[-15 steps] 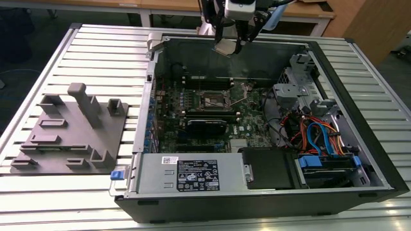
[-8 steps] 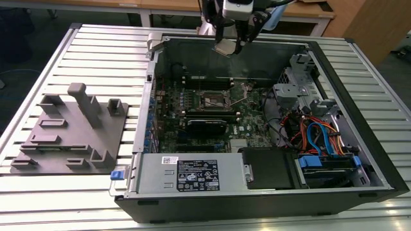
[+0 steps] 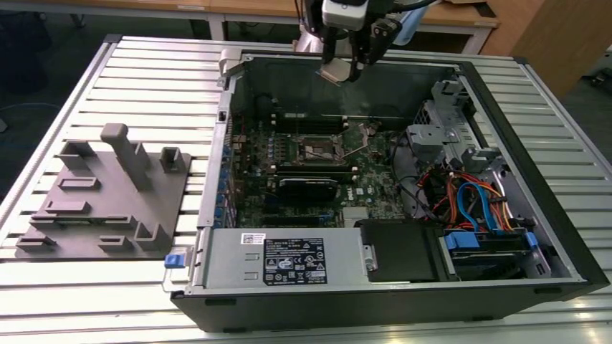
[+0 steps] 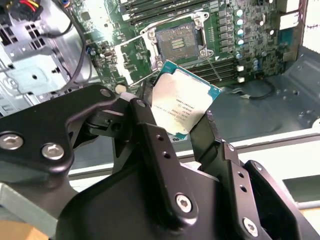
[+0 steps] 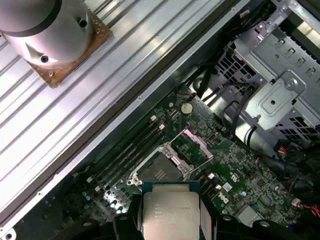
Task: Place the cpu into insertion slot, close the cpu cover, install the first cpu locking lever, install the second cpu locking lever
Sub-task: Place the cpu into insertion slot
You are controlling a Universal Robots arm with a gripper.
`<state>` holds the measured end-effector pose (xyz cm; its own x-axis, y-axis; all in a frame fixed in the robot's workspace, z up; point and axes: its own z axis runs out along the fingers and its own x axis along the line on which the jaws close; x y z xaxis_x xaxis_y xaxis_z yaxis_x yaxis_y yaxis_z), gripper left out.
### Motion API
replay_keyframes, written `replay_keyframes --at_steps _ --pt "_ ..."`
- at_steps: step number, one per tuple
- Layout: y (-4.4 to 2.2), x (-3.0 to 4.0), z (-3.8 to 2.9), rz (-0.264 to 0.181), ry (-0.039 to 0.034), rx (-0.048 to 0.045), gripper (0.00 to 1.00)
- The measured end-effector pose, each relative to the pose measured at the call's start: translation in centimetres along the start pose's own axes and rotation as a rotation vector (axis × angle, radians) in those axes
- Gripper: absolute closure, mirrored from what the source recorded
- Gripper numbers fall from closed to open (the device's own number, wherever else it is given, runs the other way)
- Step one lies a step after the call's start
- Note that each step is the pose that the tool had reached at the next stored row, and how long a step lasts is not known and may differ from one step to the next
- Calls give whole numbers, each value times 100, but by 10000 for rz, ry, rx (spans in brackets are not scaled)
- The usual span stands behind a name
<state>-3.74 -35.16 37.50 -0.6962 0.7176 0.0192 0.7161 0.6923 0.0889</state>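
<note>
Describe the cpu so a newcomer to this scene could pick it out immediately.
Find the open computer case on the slatted table, then the gripper above it. Clamped in it is the cpu: a small flat square with a pale silver face and green edge, unlike the dark open socket on the motherboard.

The gripper [image 4: 177, 122] is built of black links [image 4: 165, 165] studded with silver screws [image 4: 52, 151]; the base [image 5: 42, 25] is formed as a grey cylinder.
</note>
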Motion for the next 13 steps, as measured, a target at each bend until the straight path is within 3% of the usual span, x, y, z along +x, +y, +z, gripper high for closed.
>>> replay_keyframes --at_steps 5,13 --pt "0 0 1 308 -27 -7 46" --pt "0 0 1 327 -29 -7 46"
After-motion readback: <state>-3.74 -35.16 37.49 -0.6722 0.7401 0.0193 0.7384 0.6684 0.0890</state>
